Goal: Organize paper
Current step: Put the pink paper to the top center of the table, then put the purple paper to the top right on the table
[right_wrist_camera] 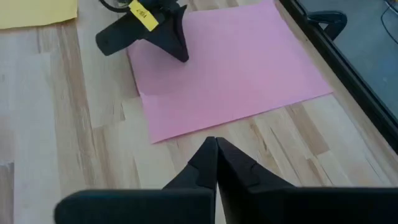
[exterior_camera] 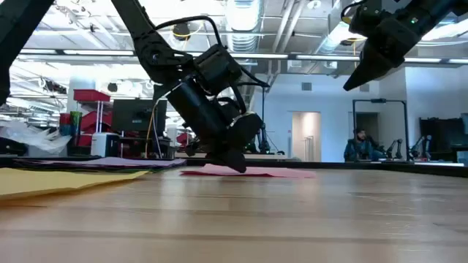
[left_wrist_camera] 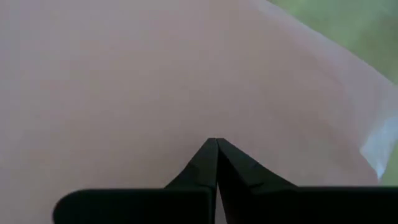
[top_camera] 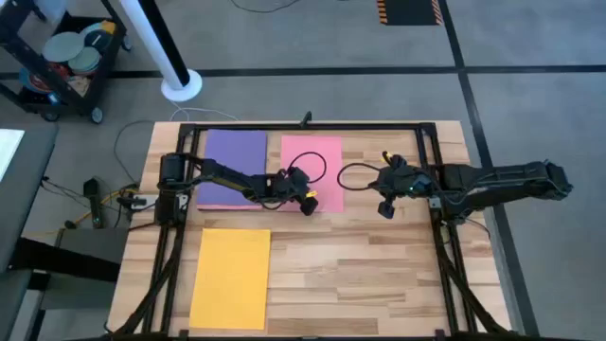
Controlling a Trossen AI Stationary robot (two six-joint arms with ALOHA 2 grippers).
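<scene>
Pressing closed fingertips onto the pink sheet [top_camera: 324, 169] beside the purple sheet [top_camera: 232, 166], left gripper [top_camera: 309, 206] risks buckling it; right gripper [top_camera: 384, 209] hovers closed, empty; yellow sheet [top_camera: 231, 278] lies apart.

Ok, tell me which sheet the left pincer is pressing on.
The pink sheet. The left pincer, shut, has its tip down on that sheet's near edge; the purple sheet lies beside it, and the yellow sheet lies apart, nearer the front.

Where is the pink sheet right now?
In the high view the pink sheet lies flat at the table's far middle, right beside the purple sheet, with the left gripper pressing on its near edge.
</scene>
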